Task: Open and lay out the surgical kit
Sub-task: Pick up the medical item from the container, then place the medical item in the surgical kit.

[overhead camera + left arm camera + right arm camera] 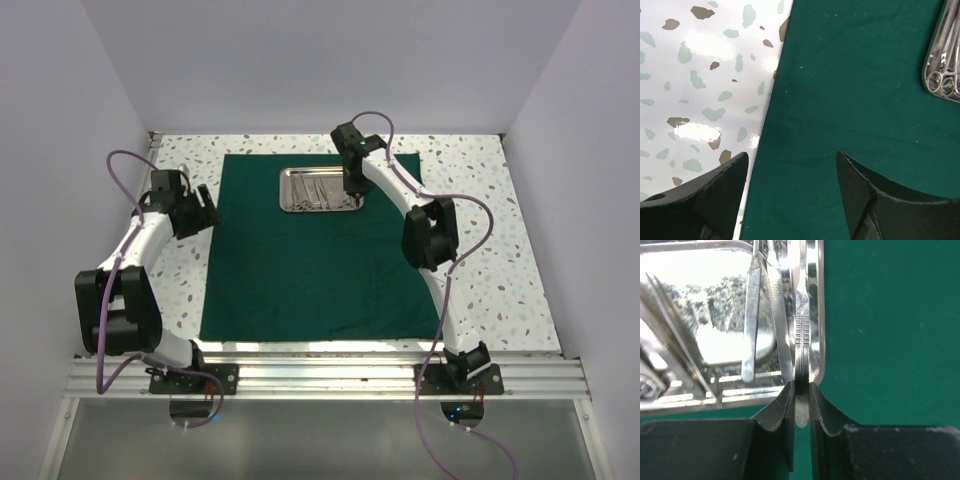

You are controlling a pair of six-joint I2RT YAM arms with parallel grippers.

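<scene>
The surgical kit lies opened out: a dark green cloth (310, 270) is spread flat on the table, with a shiny steel tray (285, 190) on its far middle. Several slim silver instruments (315, 192) lie in the tray. My right gripper (801, 387) is at the tray's right end, shut on the end of a slim silver tweezers-like instrument (801, 330) that lies along the tray's rim (819, 315). My left gripper (791, 157) hangs open over the cloth's left edge (855, 100), holding nothing. The tray's corner (929, 65) shows at the upper right of the left wrist view.
The speckled white tabletop (480, 230) surrounds the cloth on the left, right and back. White walls close in the table on three sides. A metal rail (330, 378) with the arm bases runs along the near edge.
</scene>
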